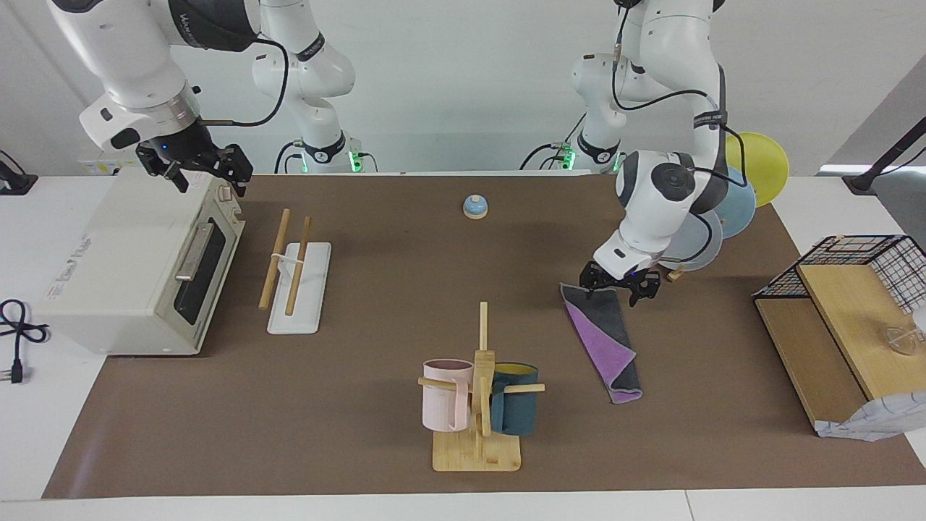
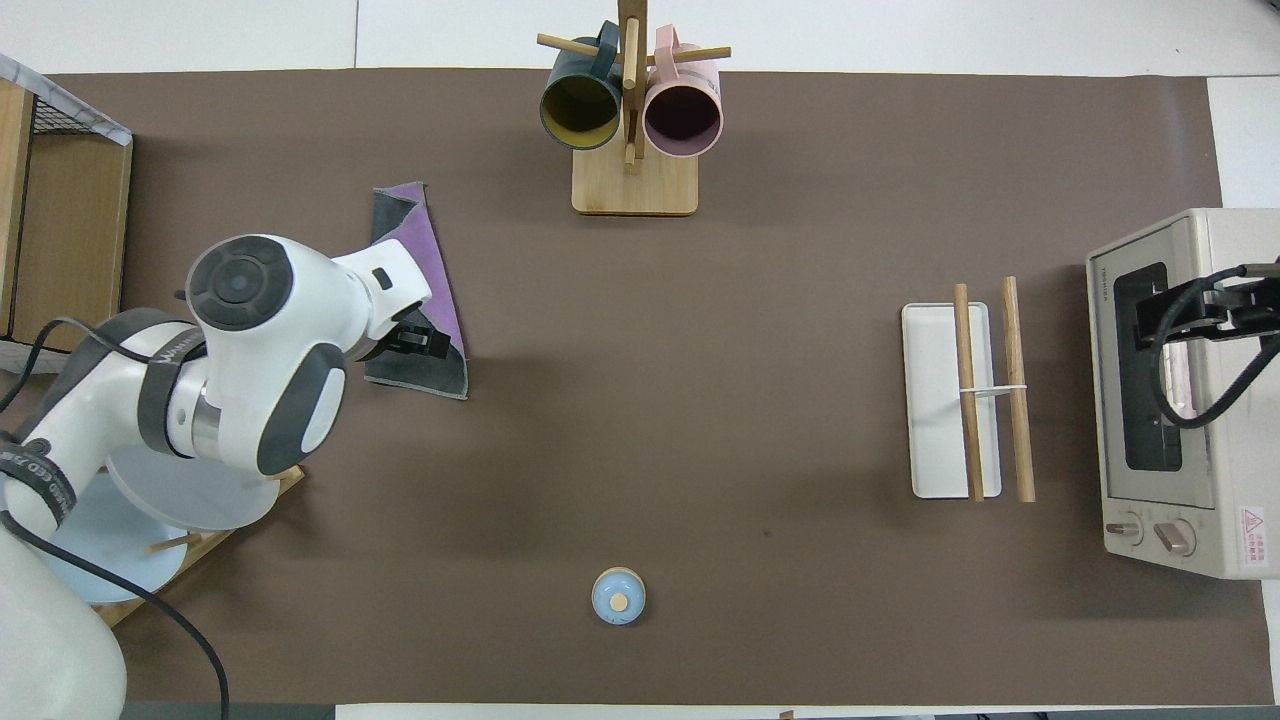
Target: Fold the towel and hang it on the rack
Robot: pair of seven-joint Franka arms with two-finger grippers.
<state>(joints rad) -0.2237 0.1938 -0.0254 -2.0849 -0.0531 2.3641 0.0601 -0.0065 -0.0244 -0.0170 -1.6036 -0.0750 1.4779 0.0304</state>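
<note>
Over the toaster oven (image 1: 137, 268) at the right arm's end, my right gripper (image 1: 206, 170) waits, fingers spread and empty. My left gripper (image 1: 618, 284) sits low at the towel's (image 1: 606, 340) robot-side edge; it is open and empty. Towel lies partly folded, well apart from the rack (image 1: 296, 271).

Two mugs (image 1: 447, 394) (image 1: 515, 407); three plates (image 1: 759, 167) (image 1: 738, 202) (image 1: 694, 242); one towel (image 1: 611, 344); one rack (image 1: 296, 278)

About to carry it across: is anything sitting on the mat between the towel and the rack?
Nothing visible on the direct line. The towel and rack have bare mat between them; the mug tree stands farther from the robots and the small blue bell nearer, both off the path.
</note>
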